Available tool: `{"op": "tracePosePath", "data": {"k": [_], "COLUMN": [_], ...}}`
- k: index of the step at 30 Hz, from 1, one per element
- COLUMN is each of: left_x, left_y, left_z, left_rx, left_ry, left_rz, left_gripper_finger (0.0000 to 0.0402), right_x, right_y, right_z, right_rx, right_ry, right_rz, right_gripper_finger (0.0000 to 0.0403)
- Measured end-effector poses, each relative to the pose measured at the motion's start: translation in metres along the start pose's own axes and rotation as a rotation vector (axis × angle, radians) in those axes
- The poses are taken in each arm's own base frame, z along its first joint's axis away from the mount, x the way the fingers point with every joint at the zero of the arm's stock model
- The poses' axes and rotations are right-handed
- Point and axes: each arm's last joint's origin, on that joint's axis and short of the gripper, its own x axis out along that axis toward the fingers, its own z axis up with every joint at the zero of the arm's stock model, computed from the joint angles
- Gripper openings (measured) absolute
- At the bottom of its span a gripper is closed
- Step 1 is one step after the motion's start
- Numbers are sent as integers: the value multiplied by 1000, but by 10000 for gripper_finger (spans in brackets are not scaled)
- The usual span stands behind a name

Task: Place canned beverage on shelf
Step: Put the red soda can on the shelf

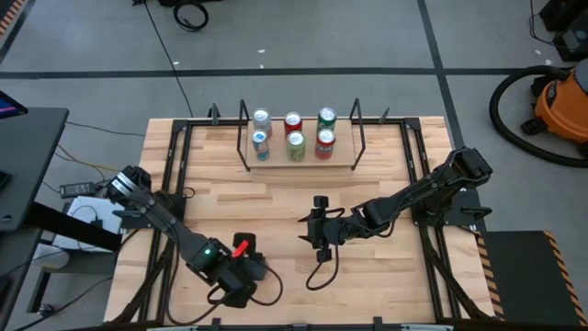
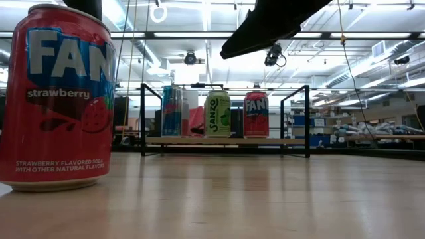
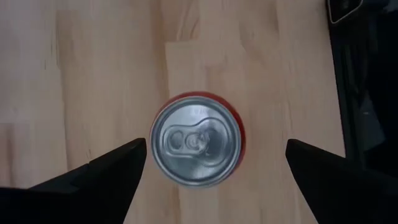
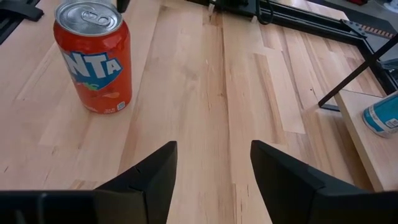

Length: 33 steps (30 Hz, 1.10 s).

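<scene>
A red Fanta strawberry can stands upright on its base on the wooden table, near the front left; it fills the left of the low view. My left gripper hangs above it, pointing steeply down and open. Its fingers stand wide on either side of the can top and touch nothing. My right gripper waits at the table's middle, open with only bare wood between its fingers; its view shows the can. The shelf stands at the far middle.
Several cans stand upright on the shelf between its black rod uprights. Black frame rails run along the table's left and right sides. Bare wood lies between the red can and the shelf. An orange vacuum stands on the floor, far right.
</scene>
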Motion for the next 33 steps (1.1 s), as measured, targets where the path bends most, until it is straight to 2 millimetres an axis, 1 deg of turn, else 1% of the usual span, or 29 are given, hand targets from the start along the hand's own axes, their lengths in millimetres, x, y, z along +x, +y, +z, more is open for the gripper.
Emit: {"op": "tracePosePath", "data": {"k": [4, 8, 15, 20, 26, 30, 33], "left_x": [3, 4, 7, 20, 41, 49, 49], "left_y": [-1, -1, 7, 4, 1, -1, -1], "left_z": [-2, -1, 3, 4, 0, -2, -1], "left_rx": [59, 71, 51, 52, 109, 152, 187], "left_ry": [-14, -19, -19, 35, 111, 133, 131], "left_rz": [15, 8, 18, -30, -5, 2, 0], "left_gripper_finger": [398, 398, 398, 398, 398, 392, 375], "right_x": [0, 0, 0, 0, 0, 0, 0], "right_y": [0, 0, 0, 0, 0, 1, 1], "right_z": [0, 0, 0, 0, 0, 0, 0], "right_rx": [0, 0, 0, 0, 0, -1, -1], "right_ry": [-2, -2, -2, -2, -2, -2, -2], "right_rz": [0, 0, 1, 1, 2, 2, 2], "right_gripper_finger": [215, 215, 215, 215, 215, 215, 215]}}
